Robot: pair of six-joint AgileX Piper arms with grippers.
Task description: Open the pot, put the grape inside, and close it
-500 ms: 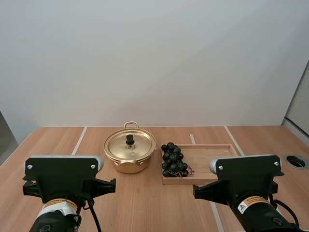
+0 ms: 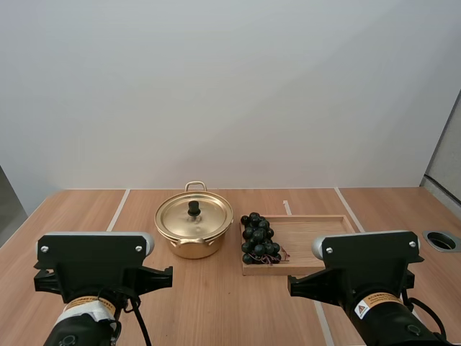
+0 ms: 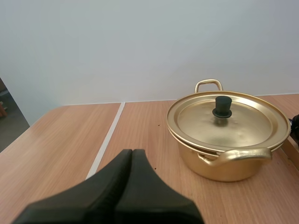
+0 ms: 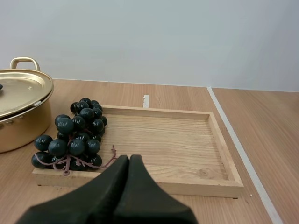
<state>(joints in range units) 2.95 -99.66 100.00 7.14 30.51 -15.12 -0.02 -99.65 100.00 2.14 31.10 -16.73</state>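
Note:
A golden pot (image 2: 193,229) stands mid-table with its lid (image 2: 194,214) on, black knob (image 2: 194,207) up. Right of it, a bunch of dark grapes (image 2: 258,239) lies at the left end of a wooden tray (image 2: 317,231). In the left wrist view my left gripper (image 3: 132,153) is shut on nothing, well short of the pot (image 3: 229,140) and to its left. In the right wrist view my right gripper (image 4: 129,158) is shut on nothing, just before the tray's near rim (image 4: 187,186), with the grapes (image 4: 74,135) a little to its left.
Pale seams (image 2: 117,209) run across the wooden tabletop. A round grommet hole (image 2: 441,241) sits near the table's right edge. Both arms' bases (image 2: 94,274) stand at the near edge.

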